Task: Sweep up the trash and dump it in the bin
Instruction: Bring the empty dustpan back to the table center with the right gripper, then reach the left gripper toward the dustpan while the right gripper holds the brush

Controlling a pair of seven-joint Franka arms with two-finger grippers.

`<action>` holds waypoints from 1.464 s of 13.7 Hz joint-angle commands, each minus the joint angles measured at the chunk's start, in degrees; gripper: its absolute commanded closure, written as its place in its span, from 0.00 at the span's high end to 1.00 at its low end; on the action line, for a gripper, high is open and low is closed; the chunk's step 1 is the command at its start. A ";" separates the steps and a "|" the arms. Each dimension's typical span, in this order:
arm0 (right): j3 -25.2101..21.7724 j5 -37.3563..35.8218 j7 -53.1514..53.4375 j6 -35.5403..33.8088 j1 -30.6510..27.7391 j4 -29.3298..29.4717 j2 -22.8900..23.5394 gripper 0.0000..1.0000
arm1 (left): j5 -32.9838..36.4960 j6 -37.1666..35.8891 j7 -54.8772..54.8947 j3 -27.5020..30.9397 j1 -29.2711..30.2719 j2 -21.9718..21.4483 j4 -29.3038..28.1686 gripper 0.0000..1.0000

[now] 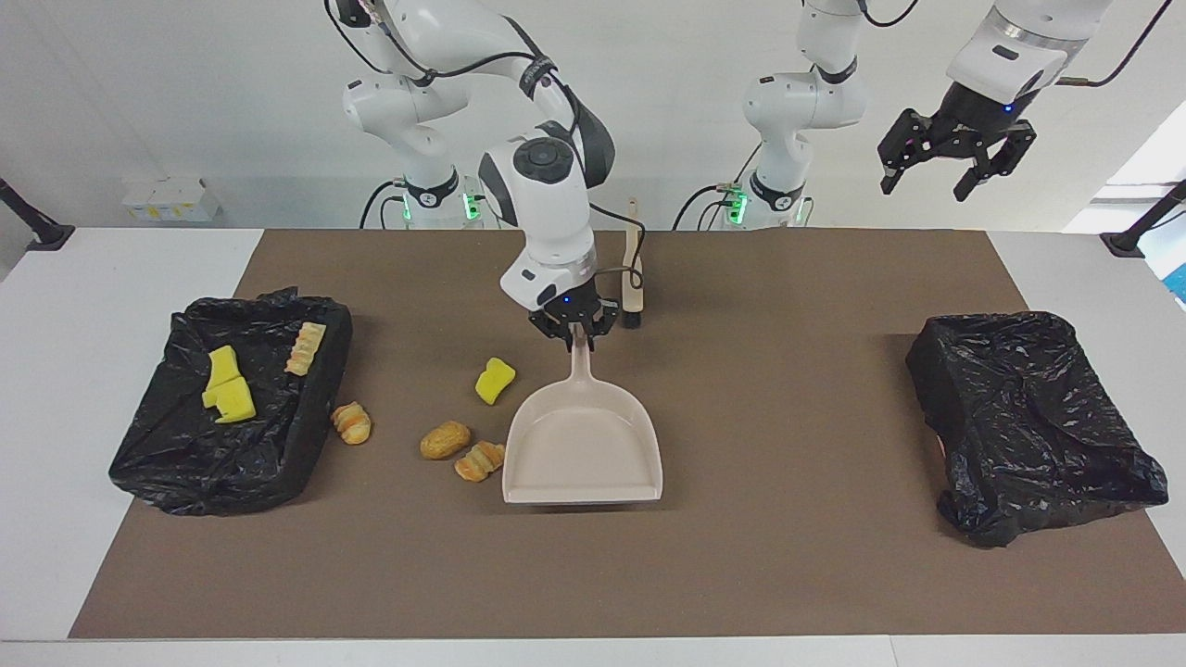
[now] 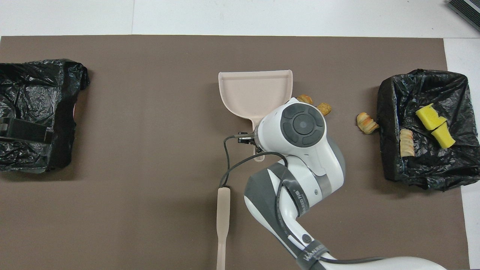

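On the brown mat [image 1: 741, 556], the dustpan [image 1: 582, 445] (handle clamped by the right gripper [image 1: 576, 326]) should be pressed flat beside the trash [image 1: 445, 439]; the left gripper [image 1: 954, 157] waits, fingers apart.

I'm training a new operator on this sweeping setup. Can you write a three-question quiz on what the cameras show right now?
1. True or false: the dustpan has trash in it.
2. How many trash pieces lie in the bin at the right arm's end of the table?
A) one B) three C) five
3. Fill in: the right tool is shut on the dustpan's ____, while the left tool hangs open in the air.

Key
1. False: the pan is empty, and four pieces still lie on the mat beside it.
2. B: two yellow sponge chunks and one pastry.
3. handle
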 commanded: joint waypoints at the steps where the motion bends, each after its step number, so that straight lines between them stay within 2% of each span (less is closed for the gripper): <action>1: -0.20 1.46 4.65 4.78 3.09 5.01 6.97 0.00 | 0.41 3.16 0.97 -0.13 0.24 -1.59 -2.64 1.00; 2: -0.20 1.55 5.54 5.93 3.71 5.02 7.69 0.00 | 0.33 4.22 0.97 -0.13 0.15 -1.51 -2.90 1.00; 3: -0.20 1.55 5.63 5.86 3.98 5.02 7.70 0.12 | 0.41 5.36 0.97 -0.13 0.15 -1.24 -2.99 1.00; 4: -0.20 1.37 5.20 5.68 3.90 4.67 7.70 0.82 | 0.33 6.16 0.79 -0.13 0.15 -0.89 -2.82 1.00; 5: -0.20 1.29 4.93 5.68 3.98 4.58 7.70 1.00 | 0.24 6.51 0.79 -0.13 0.15 -0.72 -2.64 1.00; 8: -0.20 1.37 4.84 4.11 3.11 4.41 6.57 1.00 | 0.76 7.13 0.79 -0.13 0.06 0.07 -2.56 1.00; 11: -0.02 1.46 6.16 -2.74 4.59 3.53 3.93 1.00 | 0.50 10.02 0.62 -0.31 -1.87 2.09 -2.64 1.00; 16: -0.02 1.55 16.77 -3.11 11.53 -8.58 -4.85 1.00 | 1.11 13.80 0.09 -0.31 -4.07 5.78 -2.56 1.00; 18: -0.02 1.55 21.08 -2.49 14.43 -13.67 -8.10 1.00 | 3.74 14.16 0.00 -0.40 -6.08 6.76 -2.47 1.00; 20: -0.02 6.09 23.30 -0.75 16.98 -19.30 -11.62 1.00 | 4.02 16.35 -2.88 -0.40 -7.75 7.90 -2.47 1.00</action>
